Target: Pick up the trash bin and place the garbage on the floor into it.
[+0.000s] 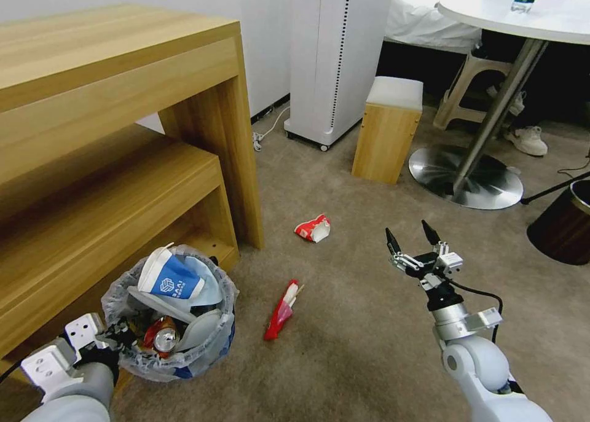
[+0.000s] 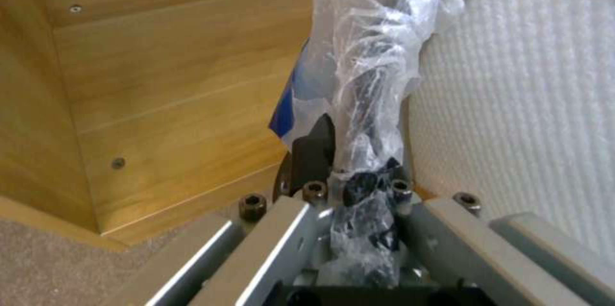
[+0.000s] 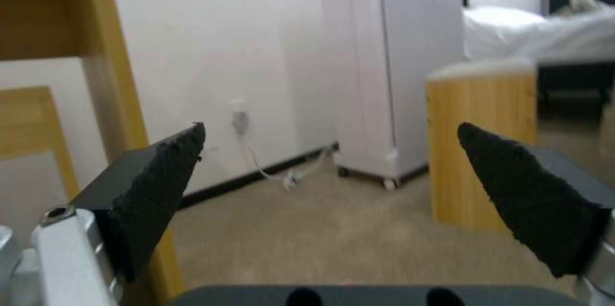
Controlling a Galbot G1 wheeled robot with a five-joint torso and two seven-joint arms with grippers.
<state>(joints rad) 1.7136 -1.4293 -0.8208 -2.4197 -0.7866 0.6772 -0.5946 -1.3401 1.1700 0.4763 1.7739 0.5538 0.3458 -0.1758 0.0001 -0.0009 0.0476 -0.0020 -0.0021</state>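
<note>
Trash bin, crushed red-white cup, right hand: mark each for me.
trash bin (image 1: 216, 342), head view, on the crinkled bag over its side wall.
crushed red-white cup (image 1: 313, 228), head view, on its flattened body, lying on the carpet.
right hand (image 1: 412, 236), head view, midway between its open fingertips, above the carpet.

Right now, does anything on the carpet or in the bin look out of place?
Yes. A crushed red-white paper cup and a red wrapper lie loose on the floor. The trash bin, held by the left gripper, is heaped, a blue-white paper cup jutting above its rim.
</note>
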